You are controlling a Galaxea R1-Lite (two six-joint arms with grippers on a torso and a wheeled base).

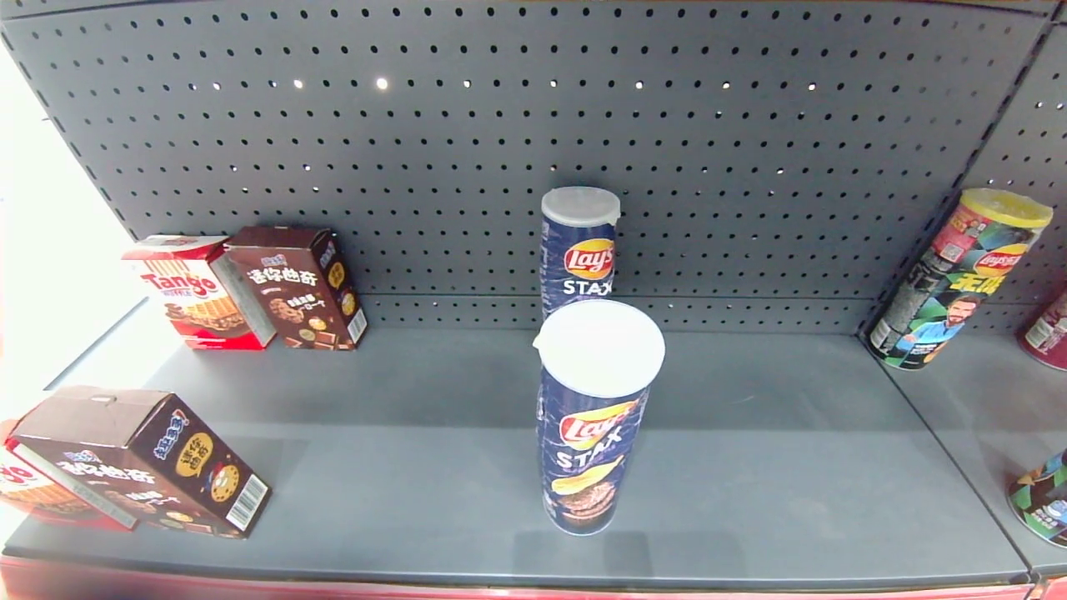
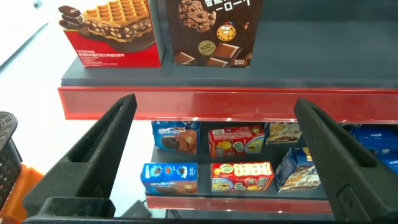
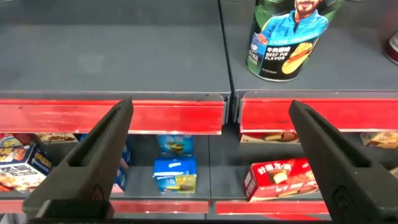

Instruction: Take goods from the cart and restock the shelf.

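- Head view: a grey shelf (image 1: pixel 792 467) runs across, backed by a pegboard (image 1: pixel 500 125).
- Two blue chip cans stand upright at mid-shelf, one behind the other. The front can (image 1: pixel 593 433) is near the front edge and the back can (image 1: pixel 578 250) is close to the pegboard, with a gap between them.
- At the back left, a red wafer box (image 1: pixel 196 292) and a brown cookie box (image 1: pixel 300 287) stand side by side, touching.
- At the front left corner, a front cookie box (image 1: pixel 142 458) stands with a front red box (image 1: pixel 42 496) just beside it on its outer side.
- In the next bay to the right, a green can (image 1: pixel 959 279) stands by the pegboard and a red can (image 1: pixel 1049 332) is cut off by the edge. A front green can (image 1: pixel 1042 498) stands nearer the front.
- Left wrist view: the left gripper (image 2: pixel 216 106) is level with the shelf's red strip (image 2: pixel 373 102), its jaws spread wide with nothing between them.
- Above the strip stand the front red box and the front cookie box. Below it, a blue box (image 2: pixel 169 177) and a red box (image 2: pixel 236 140) sit among others on lower shelves.
- Right wrist view: the right gripper (image 3: pixel 211 107) faces the join of the two bays, its jaws spread and empty.
- The front green can stands on the right bay just behind the strip. A blue pack (image 3: pixel 175 174) and a red pack (image 3: pixel 283 177) lie on the shelf beneath.
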